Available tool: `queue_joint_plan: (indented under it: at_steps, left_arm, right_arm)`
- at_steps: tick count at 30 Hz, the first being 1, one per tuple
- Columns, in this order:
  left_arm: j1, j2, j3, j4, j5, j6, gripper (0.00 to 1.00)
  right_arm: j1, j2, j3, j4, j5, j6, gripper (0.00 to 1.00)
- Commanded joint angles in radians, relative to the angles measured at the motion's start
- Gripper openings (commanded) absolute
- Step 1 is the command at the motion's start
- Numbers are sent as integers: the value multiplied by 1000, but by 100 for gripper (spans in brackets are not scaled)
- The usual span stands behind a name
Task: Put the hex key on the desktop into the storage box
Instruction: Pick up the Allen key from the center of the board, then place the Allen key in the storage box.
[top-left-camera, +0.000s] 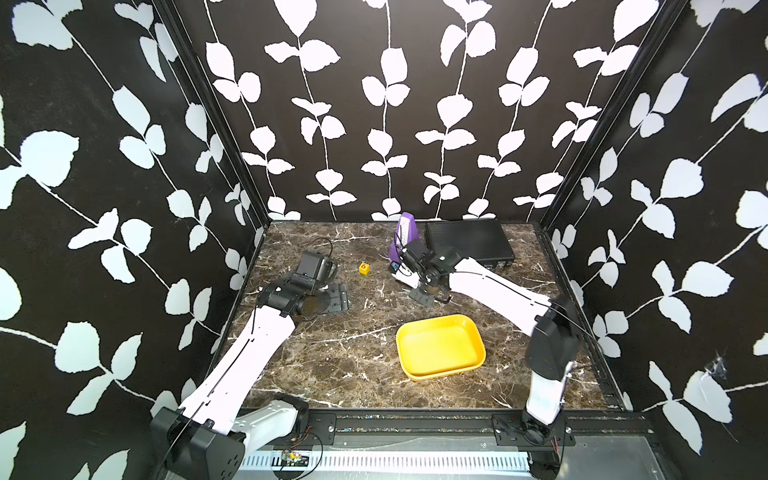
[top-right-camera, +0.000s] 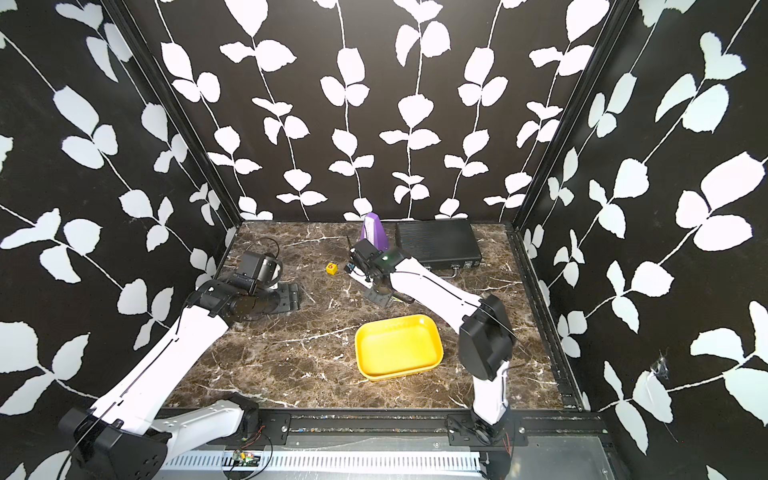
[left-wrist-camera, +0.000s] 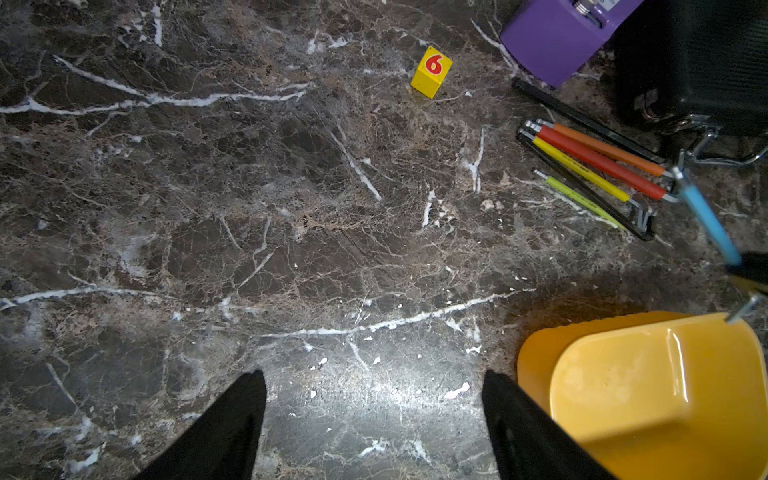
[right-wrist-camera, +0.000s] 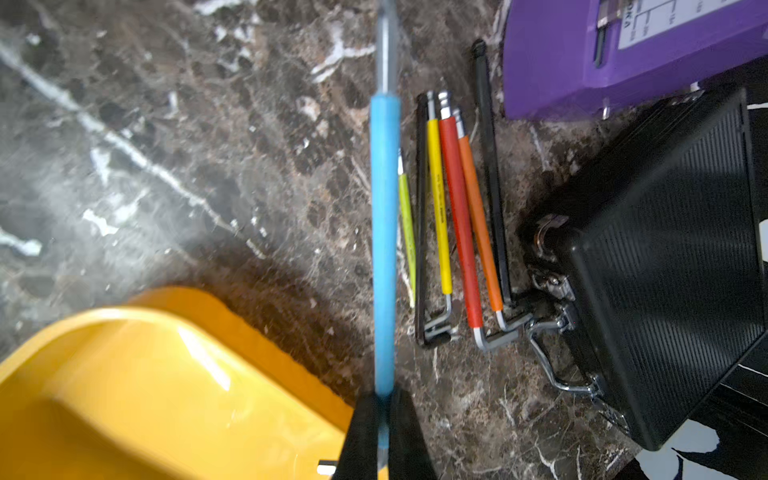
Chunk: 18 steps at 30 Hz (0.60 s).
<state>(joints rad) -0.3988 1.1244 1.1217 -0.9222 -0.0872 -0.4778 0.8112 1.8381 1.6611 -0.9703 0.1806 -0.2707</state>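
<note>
Your right jaws are clamped tight on the blue hex key (right-wrist-camera: 384, 232), gripping the end by its bend, and the long blue shaft sticks straight out ahead of the jaws, lifted off the worktop (top-left-camera: 332, 353). The key isn't in the storage box (right-wrist-camera: 145, 395) yet; the yellow box sits just beside the right jaws on the side toward the arm bases, nothing in it in both top views (top-left-camera: 436, 345). The row of hex keys (right-wrist-camera: 459, 220) (green, black, yellow, red, orange, plus a long black one) lies flat on the worktop ahead of the right jaws, between the held key and the black case (right-wrist-camera: 665, 257), with the bends close to the case latch. The purple metronome (top-left-camera: 404, 237) is beyond them. Your left jaws are spread wide with nothing between them, over bare worktop; a box corner (left-wrist-camera: 644, 395) is just beside one finger. The yellow cube (left-wrist-camera: 432, 72) marked 6 stands well ahead of the left jaws.
</note>
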Motion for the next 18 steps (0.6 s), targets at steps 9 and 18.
queue_joint_plan:
  at_steps: [9, 18]
  left_arm:
    - [-3, -14, -19, 40, 3, 27, 83]
    - [-3, -27, -17, 33, -1, 28, 83]
  right_arm:
    - [97, -269, -408, 22, -22, -218, 0]
    - [103, -120, -453, 42, 124, -272, 0]
